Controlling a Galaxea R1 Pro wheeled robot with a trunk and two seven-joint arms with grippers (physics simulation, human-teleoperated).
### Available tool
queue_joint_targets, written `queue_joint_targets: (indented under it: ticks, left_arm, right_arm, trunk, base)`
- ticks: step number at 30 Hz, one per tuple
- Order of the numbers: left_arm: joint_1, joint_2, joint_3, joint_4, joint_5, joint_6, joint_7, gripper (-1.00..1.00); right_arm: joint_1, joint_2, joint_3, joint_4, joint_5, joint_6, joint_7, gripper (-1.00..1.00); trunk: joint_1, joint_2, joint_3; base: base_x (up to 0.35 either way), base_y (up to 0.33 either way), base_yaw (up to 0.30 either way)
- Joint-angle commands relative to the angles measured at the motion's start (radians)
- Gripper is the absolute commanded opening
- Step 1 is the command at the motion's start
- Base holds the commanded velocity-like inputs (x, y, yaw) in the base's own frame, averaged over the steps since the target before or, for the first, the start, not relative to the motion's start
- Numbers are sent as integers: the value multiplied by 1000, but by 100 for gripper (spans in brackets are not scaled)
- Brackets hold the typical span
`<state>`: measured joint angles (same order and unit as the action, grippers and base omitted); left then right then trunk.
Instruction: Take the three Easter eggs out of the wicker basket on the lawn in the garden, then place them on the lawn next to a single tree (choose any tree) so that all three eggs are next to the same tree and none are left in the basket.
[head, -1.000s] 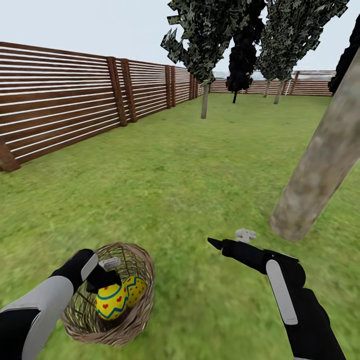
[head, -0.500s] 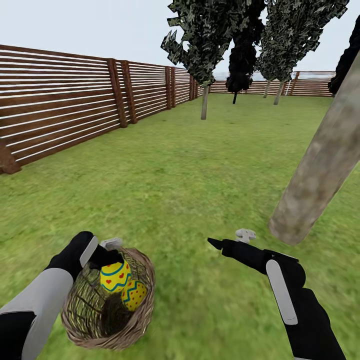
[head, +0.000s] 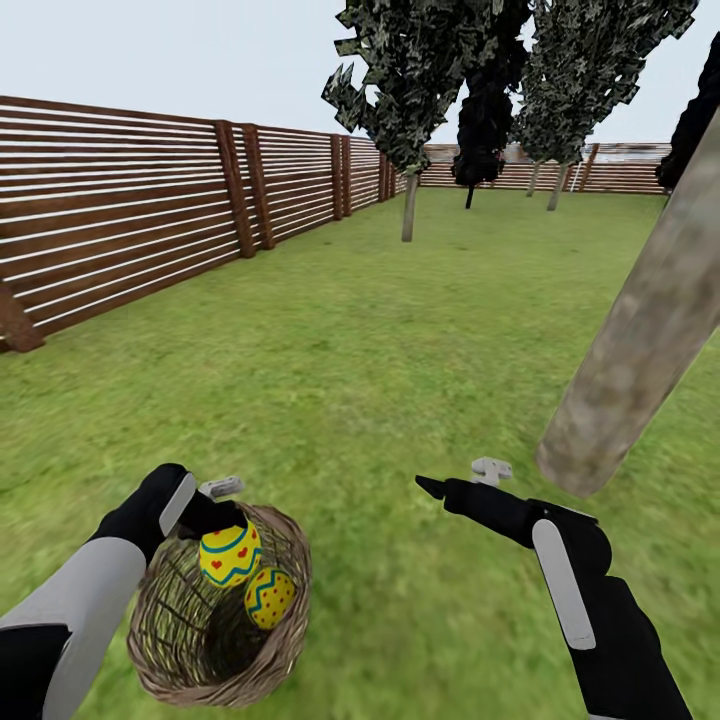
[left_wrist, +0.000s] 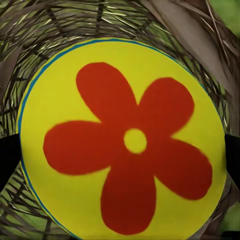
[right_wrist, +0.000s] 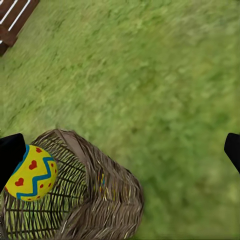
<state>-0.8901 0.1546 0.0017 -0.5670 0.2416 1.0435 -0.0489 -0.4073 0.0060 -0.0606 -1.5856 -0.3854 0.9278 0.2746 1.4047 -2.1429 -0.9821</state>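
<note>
The wicker basket (head: 170, 640) sits on the lawn (head: 380, 330) at the lower left of the head view. My left gripper (head: 226, 532) is shut on one yellow Easter egg (head: 230, 556), held just above the basket's far rim. In the left wrist view that egg (left_wrist: 125, 145) shows a red flower, with black fingers (left_wrist: 7, 160) at its sides. A second egg (head: 270, 597) lies inside the basket. My right gripper (head: 455, 482) hovers open over the grass right of the basket (right_wrist: 95, 200), with nothing between its fingers. The thick leaning tree trunk (head: 640, 330) rises at the right.
A brown slat fence (head: 120, 220) runs along the left and far side. Thin-trunked trees (head: 408, 205) and a dark narrow tree (head: 480, 130) stand at the back. Open grass lies between the basket and the trunk's base (head: 575, 465).
My left gripper rose with the egg from deep in the basket to its rim, then held almost still. The second egg stayed in place inside. The right arm has not moved.
</note>
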Motion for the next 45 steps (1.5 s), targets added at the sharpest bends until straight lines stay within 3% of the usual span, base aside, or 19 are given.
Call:
queue_joint_targets:
  ticks: [1,23,45]
  left_arm:
    - [0,0,0,0,-3,4,-5,-100]
    - [44,-3,-2,16,-5,4,-5,-100]
    - [49,-1,-2,16,-5,4,-5,-100]
  right_arm:
    - [-1,1,-2,-1,7,5,9,100]
    - [-1,0,-7,0,8,5,9,100]
    - [-1,1,-4,0,8,5,9,100]
  trunk:
    - [-4,7,2]
    - [-88,161,71]
    - [-173,315,140]
  base:
    - [0,0,0]
    - [0,0,0]
    - [-44,0,0]
